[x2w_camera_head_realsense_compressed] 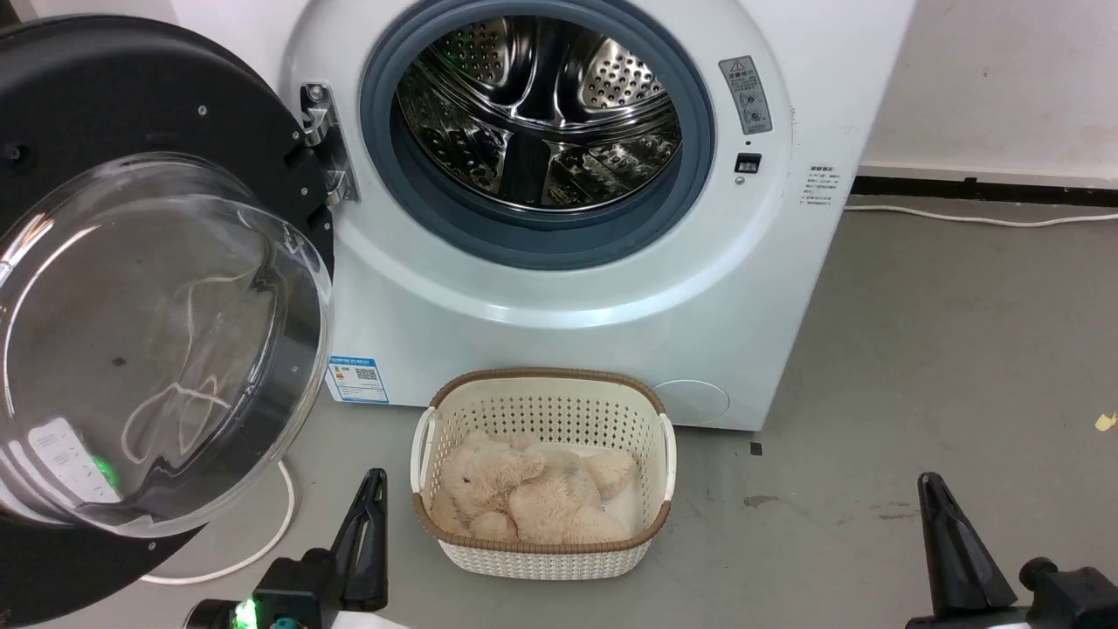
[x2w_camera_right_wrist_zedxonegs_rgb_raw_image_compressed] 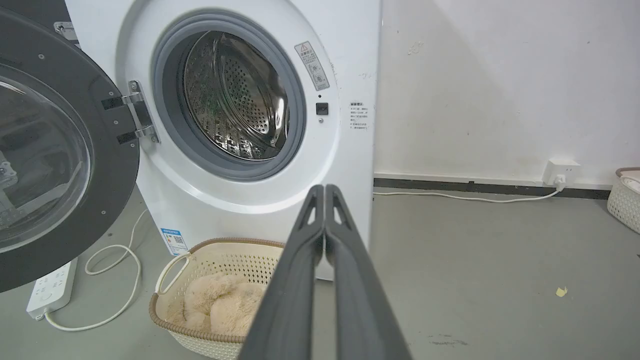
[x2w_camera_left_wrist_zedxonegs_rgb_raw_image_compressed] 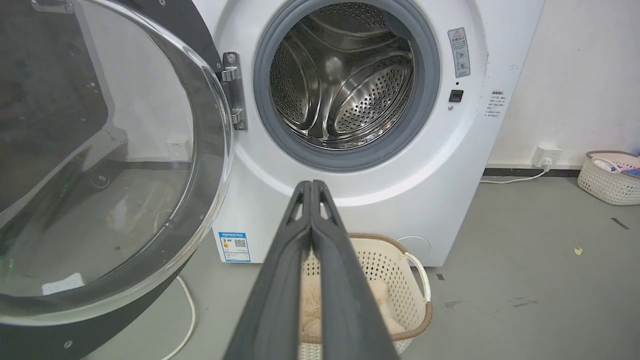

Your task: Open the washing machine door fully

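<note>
Evidently the washing machine door (x2w_camera_head_realsense_compressed: 131,87) hangs wide on its left hinge (x2w_camera_head_realsense_compressed: 327,144), clear of the drum mouth of the washing machine (x2w_camera_head_realsense_compressed: 568,297). The left jaws and right jaws rest pressed together, empty and well back, probably since no pulling remains.

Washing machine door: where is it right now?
In the head view the washing machine door stands swung open at far left, hinged to the washing machine, left of the basket.
</note>
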